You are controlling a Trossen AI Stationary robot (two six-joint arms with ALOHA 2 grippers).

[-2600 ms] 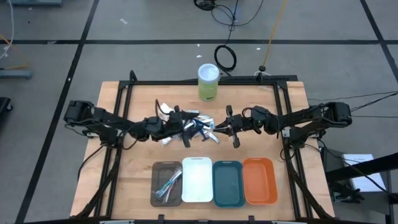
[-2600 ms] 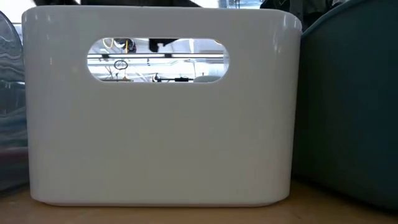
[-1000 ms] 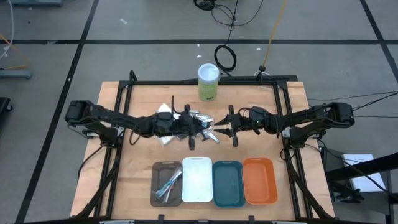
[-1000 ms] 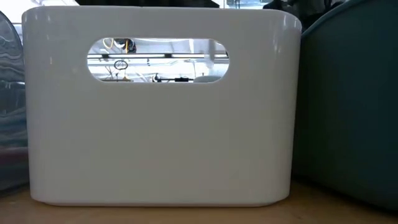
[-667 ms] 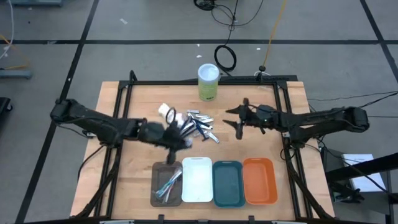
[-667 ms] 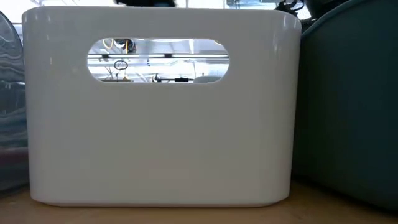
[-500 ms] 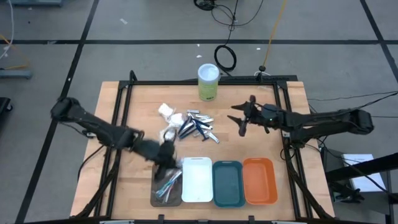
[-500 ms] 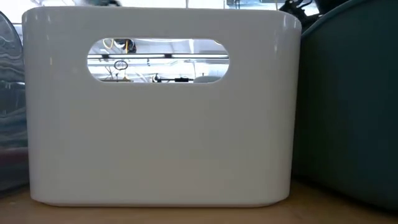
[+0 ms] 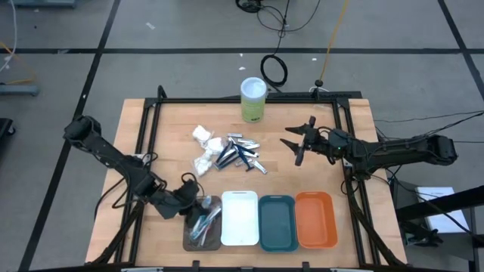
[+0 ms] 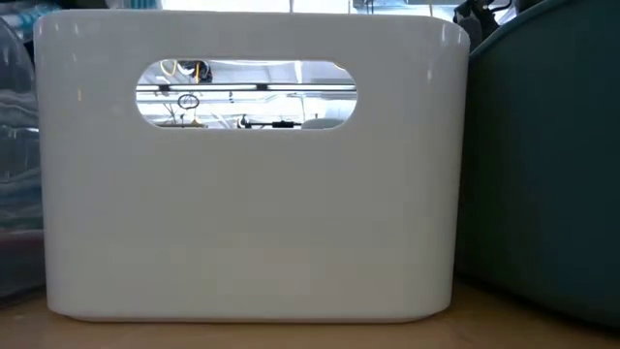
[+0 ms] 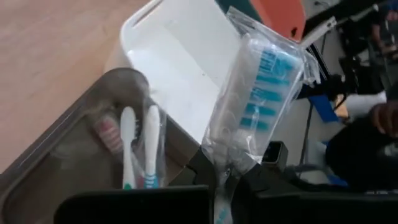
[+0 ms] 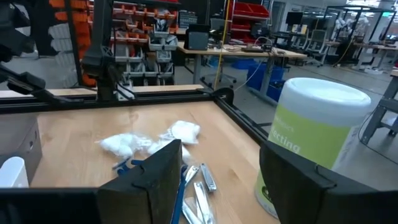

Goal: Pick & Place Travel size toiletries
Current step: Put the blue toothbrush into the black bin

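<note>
While the right arm hung back over the table's right side, the left gripper (image 9: 198,202) had come down from the middle of the wooden table (image 9: 166,128) to the far rim of the translucent brown rounded tray (image 9: 190,236), the leftmost of four trays lined up along the table's near edge. Half a second earlier it was just short of that tray; a second earlier it was among the pile at the table's centre. Its jaws were pressed together on a clear plastic-wrapped toothbrush with pale teal bristles (image 11: 252,106), which stood up from between the fingers in the left wrist view, above the brown tray. Three more wrapped toothbrushes (image 11: 138,144) already lay inside that tray. Beside it sat the white rounded tray (image 9: 240,218), then the dark teal tray (image 9: 277,223) and the orange tray (image 9: 315,219).

The right gripper (image 9: 299,143) hovered with its jaws spread and nothing between them, to the right of the pile, farther toward the table's far right than a second earlier. The remaining toiletries stayed at the table's centre: white soft wads (image 9: 206,147) on the left, and dark blue razors with small shiny metal tools (image 9: 240,153) just beside them. The tall green-and-white cylindrical canister (image 9: 253,99) stood at the table's far edge.
</note>
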